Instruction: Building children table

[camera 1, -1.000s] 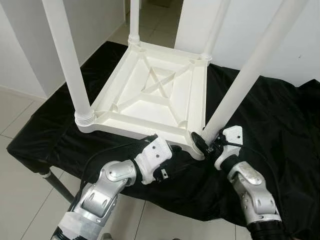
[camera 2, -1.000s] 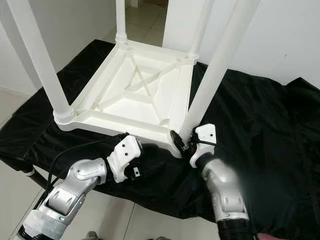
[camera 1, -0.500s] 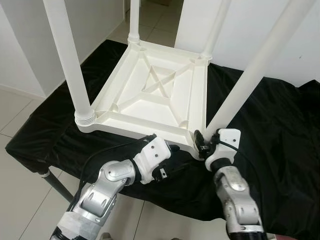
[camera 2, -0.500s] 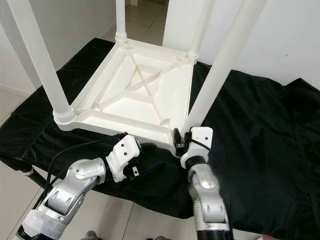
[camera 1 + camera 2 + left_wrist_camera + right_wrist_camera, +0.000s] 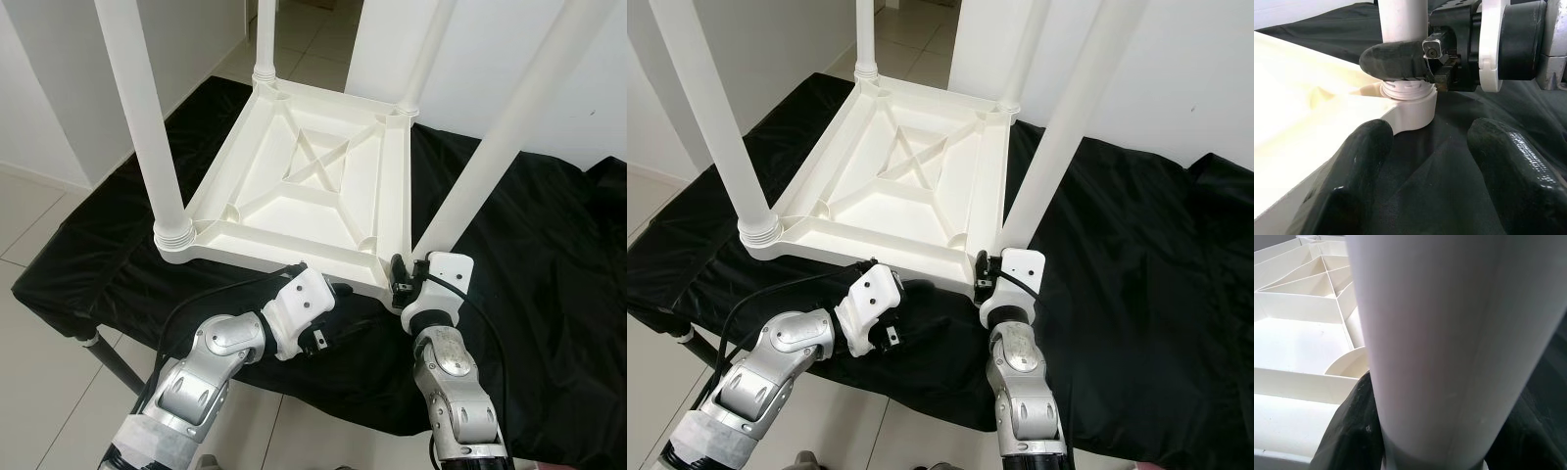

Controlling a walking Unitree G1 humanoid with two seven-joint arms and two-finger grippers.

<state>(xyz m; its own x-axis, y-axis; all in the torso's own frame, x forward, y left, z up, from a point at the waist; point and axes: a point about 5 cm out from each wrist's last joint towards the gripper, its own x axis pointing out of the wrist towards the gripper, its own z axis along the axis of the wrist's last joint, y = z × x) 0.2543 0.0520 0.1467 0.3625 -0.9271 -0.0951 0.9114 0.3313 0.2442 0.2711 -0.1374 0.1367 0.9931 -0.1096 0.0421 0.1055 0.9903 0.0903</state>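
since a second ago our right gripper (image 5: 400, 277) has swung around, still reaching level, at the foot of the near right leg (image 5: 509, 127), and the right forearm now stands almost straight up in the lower middle of the head views. the upturned table top (image 5: 304, 186) has barely shifted in the frame.

nearest us, at lower left, our left gripper (image 5: 1430, 171) sits just under the near edge of the table top. its two black fingers (image 5: 1359, 171) are spread well apart with nothing between them but the black cloth (image 5: 549, 264); in the head views the fingers are hidden behind the white wrist housing, so we read them from the left wrist view alone.

our right gripper is clamped on the near right leg just above its threaded collar (image 5: 1408, 88). one dark finger wraps the leg's base in the left wrist view; the other is hidden behind the leg. up close in the right wrist view the leg is a blurred white column with finger pads dark at either side.

farther back the ribbed underside lies open, with the near left leg (image 5: 147, 127), the far left leg (image 5: 263, 39) and the far right leg (image 5: 426, 54) all cut off by the top edge. black cloth lies bare to the right, and tiled floor (image 5: 39, 313) lies off the cloth's left edge.
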